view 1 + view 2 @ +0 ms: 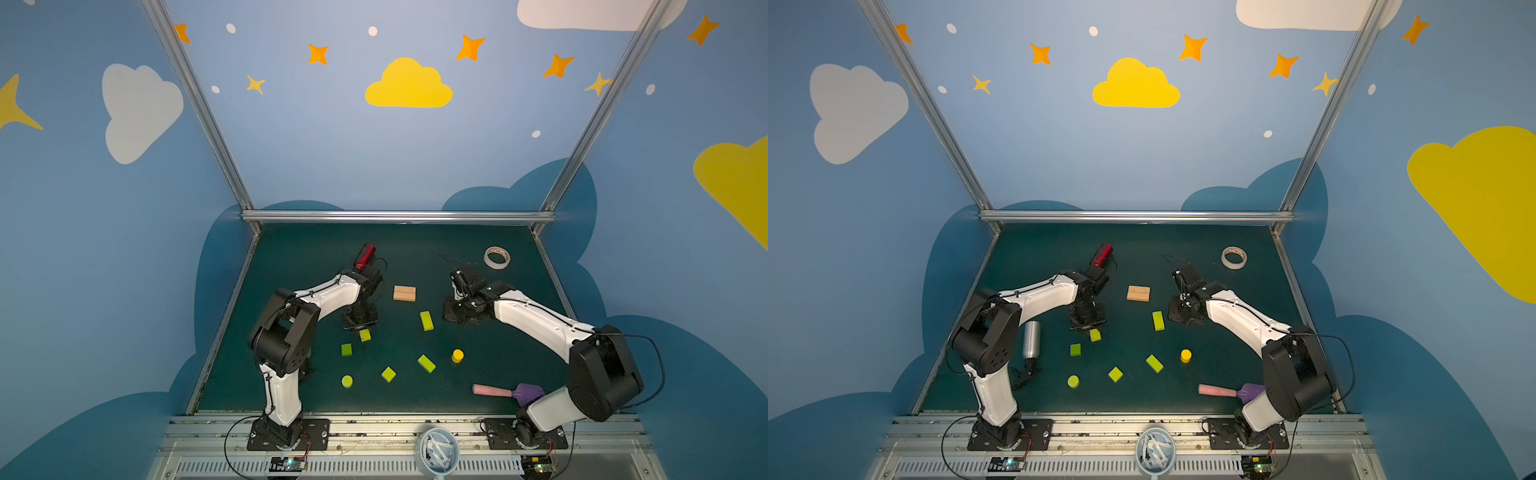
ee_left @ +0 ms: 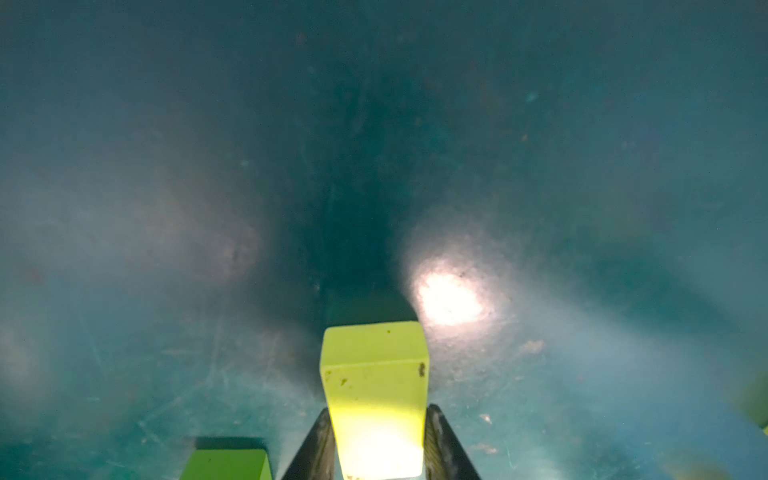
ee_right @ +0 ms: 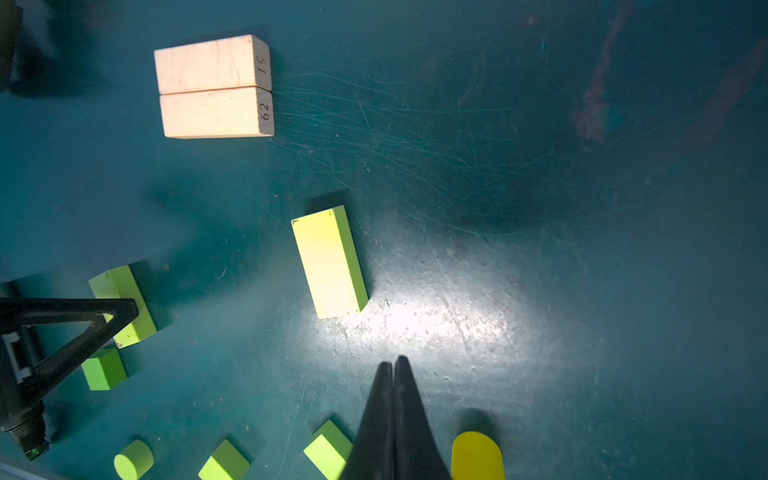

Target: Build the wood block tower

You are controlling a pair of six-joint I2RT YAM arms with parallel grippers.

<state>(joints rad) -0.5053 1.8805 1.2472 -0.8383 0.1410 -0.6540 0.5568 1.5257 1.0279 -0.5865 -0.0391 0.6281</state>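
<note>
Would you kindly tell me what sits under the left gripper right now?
A lime-green bar is tilted up from the mat, with the left gripper closed against both its long sides. In both top views the gripper covers most of the bar; only one end shows.

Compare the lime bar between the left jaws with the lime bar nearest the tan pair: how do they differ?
The gripped bar is pinched in the jaws of the left gripper; the free bar lies untouched, with the right gripper shut and empty short of it. The gripped bar sits beside a lime cube; the free bar lies alone mid-table. Both are lime-green, only the free one flat on the table, neither on the tan bars.
</note>
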